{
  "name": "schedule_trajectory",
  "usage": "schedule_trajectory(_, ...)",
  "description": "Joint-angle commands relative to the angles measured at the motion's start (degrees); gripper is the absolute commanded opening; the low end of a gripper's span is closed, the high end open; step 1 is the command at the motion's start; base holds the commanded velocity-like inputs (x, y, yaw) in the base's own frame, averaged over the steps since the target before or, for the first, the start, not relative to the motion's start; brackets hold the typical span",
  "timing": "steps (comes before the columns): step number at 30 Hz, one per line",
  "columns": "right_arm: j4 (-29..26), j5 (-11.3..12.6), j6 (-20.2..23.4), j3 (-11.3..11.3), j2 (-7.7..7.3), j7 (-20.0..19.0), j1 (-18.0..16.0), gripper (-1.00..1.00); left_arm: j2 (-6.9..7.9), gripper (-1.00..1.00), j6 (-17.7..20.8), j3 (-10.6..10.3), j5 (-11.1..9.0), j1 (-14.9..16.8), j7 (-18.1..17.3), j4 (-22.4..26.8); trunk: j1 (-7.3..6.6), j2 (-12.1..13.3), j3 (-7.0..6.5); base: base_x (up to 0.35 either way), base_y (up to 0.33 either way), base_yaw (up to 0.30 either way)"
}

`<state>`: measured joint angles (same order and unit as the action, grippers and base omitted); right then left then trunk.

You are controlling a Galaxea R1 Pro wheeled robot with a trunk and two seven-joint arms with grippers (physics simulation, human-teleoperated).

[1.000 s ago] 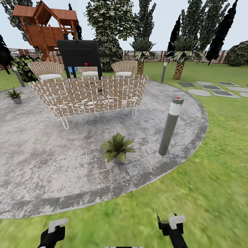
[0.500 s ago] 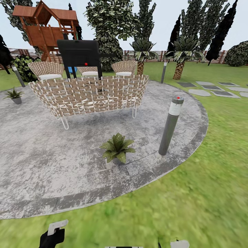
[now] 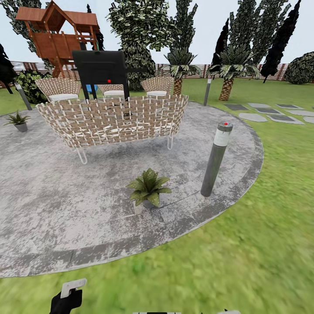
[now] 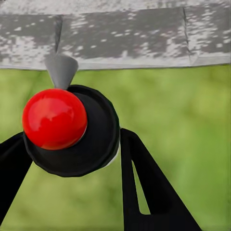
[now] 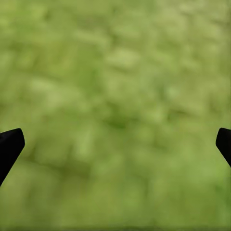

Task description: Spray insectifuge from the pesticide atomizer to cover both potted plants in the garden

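Left hand (image 4: 72,144) clamps a black round-bodied pesticide atomizer (image 4: 72,130) with red ball cap over green lawn (image 4: 183,120); right hand (image 5: 115,144) spread wide above grass.

On the patio (image 3: 65,209), a potted plant (image 3: 148,187) sits before the woven sofa (image 3: 113,120), left of a bollard light (image 3: 216,159).

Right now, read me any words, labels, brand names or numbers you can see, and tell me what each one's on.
None: no readable text in any view.
Bollard light: pale band, no lettering.
Black grill: a red dot, no lettering.
Object between the left gripper fingers: red ball, unmarked.
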<state>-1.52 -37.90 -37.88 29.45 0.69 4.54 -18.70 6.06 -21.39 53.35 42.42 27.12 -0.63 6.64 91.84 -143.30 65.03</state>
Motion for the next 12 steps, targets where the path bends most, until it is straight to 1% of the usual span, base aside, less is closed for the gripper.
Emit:
schedule_trajectory(1, 0.0, -0.6, -0.1, 0.2, 0.01, 0.5, 0.0, 1.0, 0.01, -1.0, -0.2, 0.5, 0.5, 0.0, -0.1, 0.0, -0.01, 0.0, 0.04, 0.0, 0.0, 0.0)
schedule_trajectory(12, 0.0, -0.6, -0.1, 0.2, 0.01, 0.5, 0.0, 1.0, 0.01, -1.0, -0.2, 0.4, 0.6, 0.0, -0.2, 0.0, -0.01, 0.0, 0.04, 0.0, 0.0, 0.0)
